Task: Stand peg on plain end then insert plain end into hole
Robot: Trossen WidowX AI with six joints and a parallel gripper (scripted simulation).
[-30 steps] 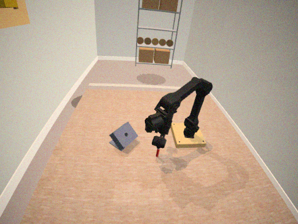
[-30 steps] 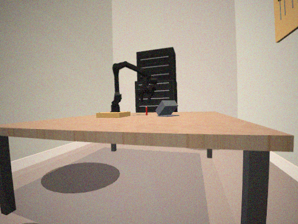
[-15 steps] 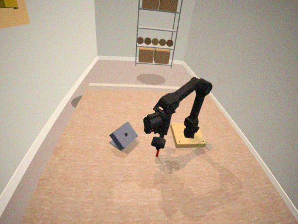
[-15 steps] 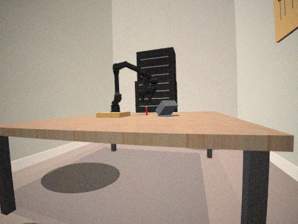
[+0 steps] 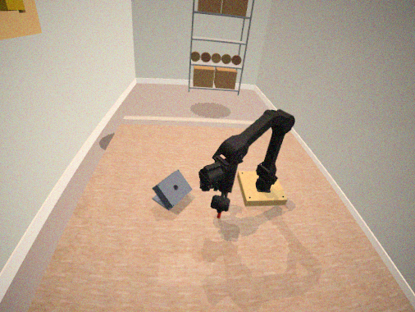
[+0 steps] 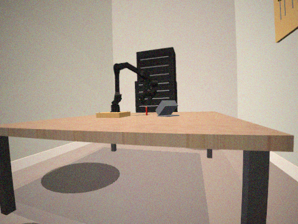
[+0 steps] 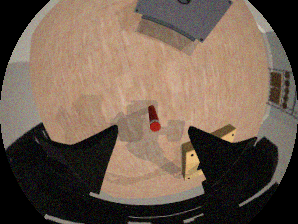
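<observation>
The red peg [image 5: 219, 215] [image 6: 146, 111] [image 7: 153, 117] stands upright on the table. In the wrist view a thin pale band shows just below its top, so its plain end is down. My gripper [image 5: 220, 204] [image 7: 154, 129] is open and empty above the peg. It points down, and in the wrist view the peg's top appears midway between the fingertips. In the top view the gripper hides the peg's upper part. The grey sloped panel [image 5: 180, 194] [image 6: 167, 108] [image 7: 170, 16] stands to one side, with its dark hole [image 5: 175, 187] [image 7: 184, 1] in the face.
The yellow base plate [image 5: 252, 195] [image 6: 107, 115] [image 7: 188, 162] under the arm lies on the other side of the peg from the panel. The wooden table [image 5: 135, 254] [image 6: 176, 127] [image 7: 75, 65] bears everything. A dark cabinet [image 6: 156, 54] stands behind the table in the exterior view.
</observation>
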